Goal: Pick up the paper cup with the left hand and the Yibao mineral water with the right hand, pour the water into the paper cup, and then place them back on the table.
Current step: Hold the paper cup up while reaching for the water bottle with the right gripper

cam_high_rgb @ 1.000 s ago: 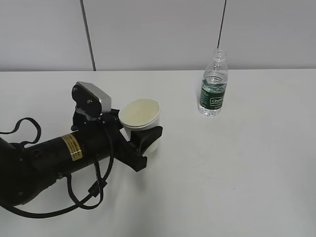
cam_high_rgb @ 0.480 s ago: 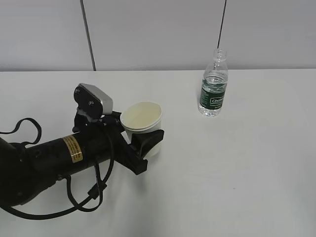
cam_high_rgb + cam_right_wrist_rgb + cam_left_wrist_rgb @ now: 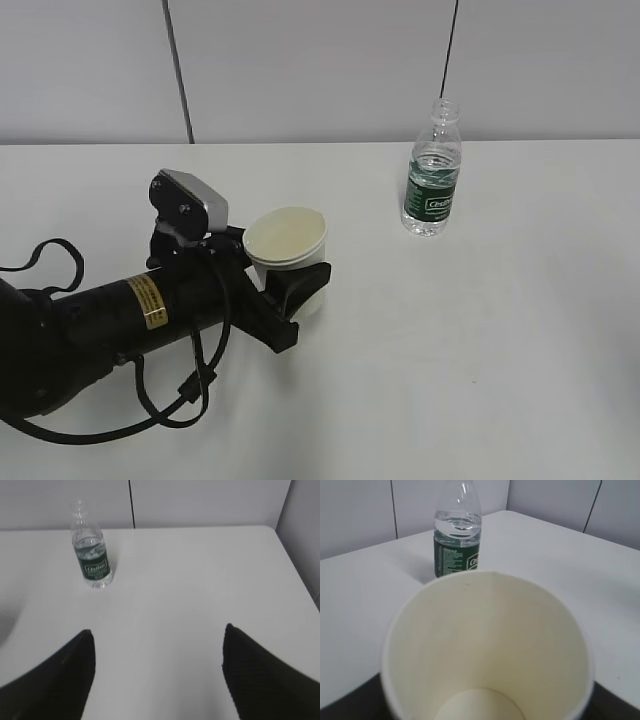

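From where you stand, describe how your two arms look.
The left hand is a thick black arm with a yellow sticker, a silver-grey camera block on top, looping black cables and black fingers. Of the right hand only two black, wedge-shaped, textured fingers show.

The paper cup (image 3: pixel 287 246) is white outside and pale cream inside, down to its round cream bottom. The Yibao mineral water (image 3: pixel 433 170) is a clear, colourless bottle with a dark green label printed in white lettering. The left hand (image 3: pixel 140 315) is black, with a yellow sticker carrying dark print, a silver-grey camera block, and a black gripper (image 3: pixel 285 290). The right hand's gripper (image 3: pixel 159 672) shows two black fingers with a faint ribbed texture. The desk (image 3: pixel 480 340) is plain white; the wall behind is pale grey with dark vertical seams.
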Robot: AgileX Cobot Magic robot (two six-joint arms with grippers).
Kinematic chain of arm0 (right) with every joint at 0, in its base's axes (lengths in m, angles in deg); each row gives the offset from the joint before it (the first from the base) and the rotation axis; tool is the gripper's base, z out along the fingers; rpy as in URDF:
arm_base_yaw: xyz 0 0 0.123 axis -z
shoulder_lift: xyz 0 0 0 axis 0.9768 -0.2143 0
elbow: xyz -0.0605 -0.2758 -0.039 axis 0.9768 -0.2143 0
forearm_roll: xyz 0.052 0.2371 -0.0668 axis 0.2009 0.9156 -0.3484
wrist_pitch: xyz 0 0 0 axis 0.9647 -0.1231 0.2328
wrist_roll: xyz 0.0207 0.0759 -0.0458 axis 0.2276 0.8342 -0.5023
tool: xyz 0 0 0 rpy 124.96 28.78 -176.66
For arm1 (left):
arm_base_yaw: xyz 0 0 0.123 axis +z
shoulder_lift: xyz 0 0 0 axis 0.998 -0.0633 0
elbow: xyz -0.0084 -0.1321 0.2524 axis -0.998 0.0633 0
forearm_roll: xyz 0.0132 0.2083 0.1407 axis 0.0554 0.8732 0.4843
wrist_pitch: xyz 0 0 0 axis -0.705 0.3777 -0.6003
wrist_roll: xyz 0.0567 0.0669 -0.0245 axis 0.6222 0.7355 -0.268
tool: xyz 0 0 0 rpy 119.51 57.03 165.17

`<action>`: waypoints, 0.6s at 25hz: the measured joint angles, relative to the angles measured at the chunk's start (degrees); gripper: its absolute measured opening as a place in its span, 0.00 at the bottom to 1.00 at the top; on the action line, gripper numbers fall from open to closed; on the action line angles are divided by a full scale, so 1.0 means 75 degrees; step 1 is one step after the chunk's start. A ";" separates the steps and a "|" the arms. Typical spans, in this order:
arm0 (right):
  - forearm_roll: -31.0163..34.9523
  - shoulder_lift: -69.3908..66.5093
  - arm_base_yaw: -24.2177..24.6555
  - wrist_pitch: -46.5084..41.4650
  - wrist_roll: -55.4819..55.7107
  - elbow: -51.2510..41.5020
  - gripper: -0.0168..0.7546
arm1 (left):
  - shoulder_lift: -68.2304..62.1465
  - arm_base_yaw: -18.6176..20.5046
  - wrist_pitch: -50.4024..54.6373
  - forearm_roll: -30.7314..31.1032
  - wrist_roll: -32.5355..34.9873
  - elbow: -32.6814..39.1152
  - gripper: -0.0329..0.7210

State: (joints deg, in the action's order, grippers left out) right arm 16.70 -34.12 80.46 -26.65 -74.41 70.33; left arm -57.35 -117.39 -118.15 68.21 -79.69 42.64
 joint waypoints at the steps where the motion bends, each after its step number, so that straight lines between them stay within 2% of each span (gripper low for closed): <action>1: 0.0000 -0.0296 0.0000 0.0385 0.0000 -0.0011 0.78 | 0.0000 0.0000 0.0000 -0.0034 0.0000 0.0000 0.63; 10: 0.0000 -0.2855 0.0000 0.4008 0.0000 -0.0078 0.78 | 0.0000 0.0000 0.0056 -0.0230 0.0000 0.0000 0.63; 15: 0.0000 -0.4316 0.0000 0.5512 0.0000 -0.0095 0.78 | 0.0000 0.0000 0.0173 -0.0272 0.0000 0.0000 0.63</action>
State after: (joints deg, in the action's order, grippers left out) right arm 16.70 -66.49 80.46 14.69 -74.41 69.62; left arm -57.35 -117.39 -116.85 66.17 -79.69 42.64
